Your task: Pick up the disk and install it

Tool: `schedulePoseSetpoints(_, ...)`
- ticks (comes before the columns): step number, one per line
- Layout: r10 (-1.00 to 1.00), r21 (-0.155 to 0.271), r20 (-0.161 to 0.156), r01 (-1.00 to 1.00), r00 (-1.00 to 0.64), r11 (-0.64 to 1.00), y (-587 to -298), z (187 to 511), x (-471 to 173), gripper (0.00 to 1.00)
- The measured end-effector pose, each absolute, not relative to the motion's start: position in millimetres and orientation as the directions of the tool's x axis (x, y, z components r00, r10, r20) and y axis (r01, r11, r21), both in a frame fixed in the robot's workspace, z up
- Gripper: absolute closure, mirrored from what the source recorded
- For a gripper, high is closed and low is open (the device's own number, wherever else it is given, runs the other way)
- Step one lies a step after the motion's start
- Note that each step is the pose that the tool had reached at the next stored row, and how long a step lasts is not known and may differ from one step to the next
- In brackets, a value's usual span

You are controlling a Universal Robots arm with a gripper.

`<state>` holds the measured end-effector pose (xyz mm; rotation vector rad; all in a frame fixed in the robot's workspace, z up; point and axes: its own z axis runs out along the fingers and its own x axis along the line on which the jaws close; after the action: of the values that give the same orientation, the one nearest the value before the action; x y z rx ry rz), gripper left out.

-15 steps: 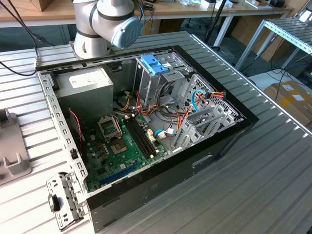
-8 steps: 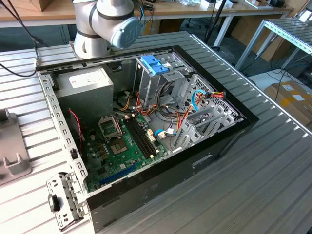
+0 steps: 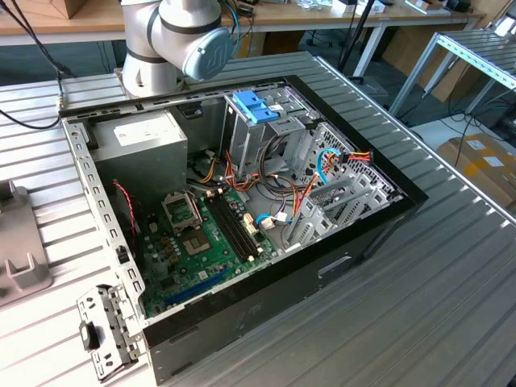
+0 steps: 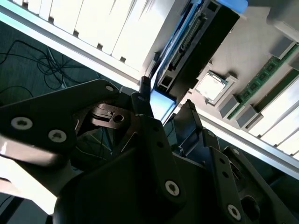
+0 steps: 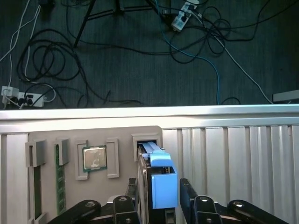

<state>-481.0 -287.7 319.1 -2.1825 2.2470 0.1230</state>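
The disk (image 5: 161, 163), a dark drive in a bright blue carrier, stands on edge in a slot of a grey parts tray (image 5: 121, 135) beside the table's edge. In both wrist views my gripper (image 5: 159, 189) straddles its blue tab end, with a finger (image 5: 133, 191) on each side, not yet shut on it. The second wrist view shows the disk (image 4: 201, 42) running away from the gripper (image 4: 164, 105). The open computer case (image 3: 379, 218) lies on the table in the exterior view, with the arm's base (image 3: 173, 40) behind it.
A processor chip (image 5: 95, 157) and memory sticks (image 5: 60, 177) sit in the tray's other slots. Beyond the table edge (image 5: 149, 112) is floor with loose cables (image 5: 60, 60). In the case a light-blue bracket (image 3: 254, 105) tops the drive cage, next to a grey power supply (image 3: 149, 141).
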Motion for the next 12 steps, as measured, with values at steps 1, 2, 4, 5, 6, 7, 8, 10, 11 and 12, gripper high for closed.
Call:
schedulePoseSetpoints(1,-0.998,0.052,-0.059,-0.998,-0.03,0.027,-288,317,-481,0.52)
schedulePoseSetpoints(2,-0.998,0.052,-0.059,-0.998,-0.03,0.027,-288,314,-481,0.52)
schedulePoseSetpoints(4,-0.998,0.052,-0.059,-0.998,-0.029,0.026,-288,310,-482,0.52)
schedulePoseSetpoints(5,-0.998,0.052,-0.059,-0.998,-0.029,0.026,-288,308,-482,0.52)
schedulePoseSetpoints(6,-0.998,0.052,-0.059,-0.998,-0.029,0.026,-288,306,-482,0.52)
schedulePoseSetpoints(7,-0.998,0.052,-0.059,-0.998,-0.029,0.026,-288,304,-482,0.52)
schedulePoseSetpoints(8,-0.998,0.052,-0.059,-0.998,-0.029,0.026,-288,302,-483,0.52)
schedulePoseSetpoints(10,-0.998,0.052,-0.059,-0.998,-0.028,0.025,-288,299,-483,0.52)
schedulePoseSetpoints(11,-0.998,0.052,-0.059,-0.998,-0.025,0.022,-288,297,-483,0.52)
schedulePoseSetpoints(12,-0.998,0.052,-0.059,-0.999,-0.018,0.015,-288,296,-483,0.52)
